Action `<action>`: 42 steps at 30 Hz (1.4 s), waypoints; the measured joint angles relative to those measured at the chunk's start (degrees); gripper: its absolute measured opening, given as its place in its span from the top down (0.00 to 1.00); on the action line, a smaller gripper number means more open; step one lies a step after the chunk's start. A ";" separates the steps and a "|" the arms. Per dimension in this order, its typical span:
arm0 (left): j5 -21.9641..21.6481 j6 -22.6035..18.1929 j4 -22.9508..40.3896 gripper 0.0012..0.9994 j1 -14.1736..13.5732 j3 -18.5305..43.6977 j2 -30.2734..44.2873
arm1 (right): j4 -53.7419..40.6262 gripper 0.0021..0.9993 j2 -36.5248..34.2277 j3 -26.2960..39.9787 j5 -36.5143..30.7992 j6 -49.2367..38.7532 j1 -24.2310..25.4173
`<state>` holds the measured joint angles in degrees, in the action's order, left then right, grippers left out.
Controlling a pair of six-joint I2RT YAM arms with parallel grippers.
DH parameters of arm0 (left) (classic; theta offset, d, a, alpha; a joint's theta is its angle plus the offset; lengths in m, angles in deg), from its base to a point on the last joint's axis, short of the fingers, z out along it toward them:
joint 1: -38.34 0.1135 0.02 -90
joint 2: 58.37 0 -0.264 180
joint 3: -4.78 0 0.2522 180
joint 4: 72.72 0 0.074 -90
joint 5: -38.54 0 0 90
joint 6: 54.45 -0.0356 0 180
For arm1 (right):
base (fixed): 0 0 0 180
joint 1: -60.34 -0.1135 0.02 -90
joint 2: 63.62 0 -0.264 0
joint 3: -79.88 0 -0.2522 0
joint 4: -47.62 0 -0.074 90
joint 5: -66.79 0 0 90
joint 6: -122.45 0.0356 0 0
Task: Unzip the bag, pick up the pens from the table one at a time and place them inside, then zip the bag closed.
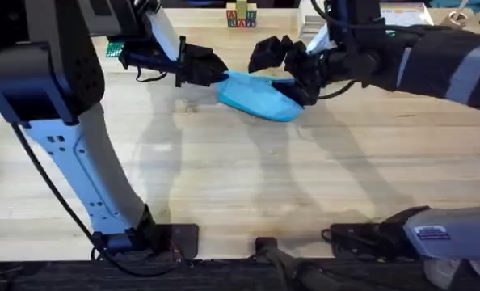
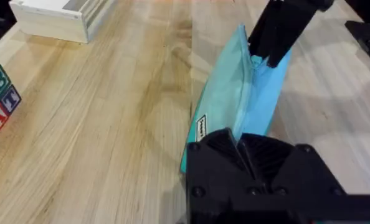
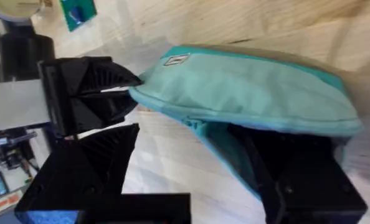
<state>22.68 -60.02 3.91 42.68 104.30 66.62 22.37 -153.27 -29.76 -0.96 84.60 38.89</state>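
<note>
bag [image 1: 260,97] between both | left end effector [image 1: 221,74] grasping bag | right end effector [image 1: 305,90] open at bag

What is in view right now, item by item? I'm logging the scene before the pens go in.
bag: one, light blue, far middle of the table, held at its left end.
alphabet blocks: small stack, multicoloured, far edge of the table.
wooden box: one, pale, on the table beyond the bag.
green card: one, far left of the table.
table: one, pale wood planks.
left hand: black, shut on the bag's left end.
right hand: black, at the bag's right end, one finger inside its opening; not gripping.
</note>
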 joint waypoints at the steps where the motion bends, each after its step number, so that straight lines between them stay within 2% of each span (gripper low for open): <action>1: 0.00 0.00 0.00 0.96 0.00 0.00 0.00 | 0.35 0.00 0.00 0.00 0.30 0.11 0.00; 14: 0.00 0.02 0.11 0.96 0.00 0.00 0.00 | 2.58 0.00 0.00 0.00 2.69 0.36 0.00; 19: 0.00 0.02 0.11 0.96 0.09 0.00 0.00 | 8.69 0.00 0.00 -0.04 4.86 0.43 0.00; 25: 0.00 0.02 0.11 0.96 0.20 0.00 0.00 | 9.12 0.00 0.36 -0.11 6.01 0.57 0.20; 30: -0.01 0.01 0.11 0.96 0.33 -0.01 0.00 | 8.76 0.00 4.03 -0.56 6.13 0.56 0.24; 36: -0.02 0.02 0.15 0.96 0.26 0.00 0.00 | 9.80 0.00 11.63 -0.57 6.89 0.55 0.24; 42: -0.02 0.02 0.15 0.96 0.26 0.00 0.00 | 9.57 0.00 15.08 -0.57 7.29 -0.24 0.24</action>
<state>22.66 -60.00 4.07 42.95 104.30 66.62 31.93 -138.19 -30.33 6.33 84.36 39.13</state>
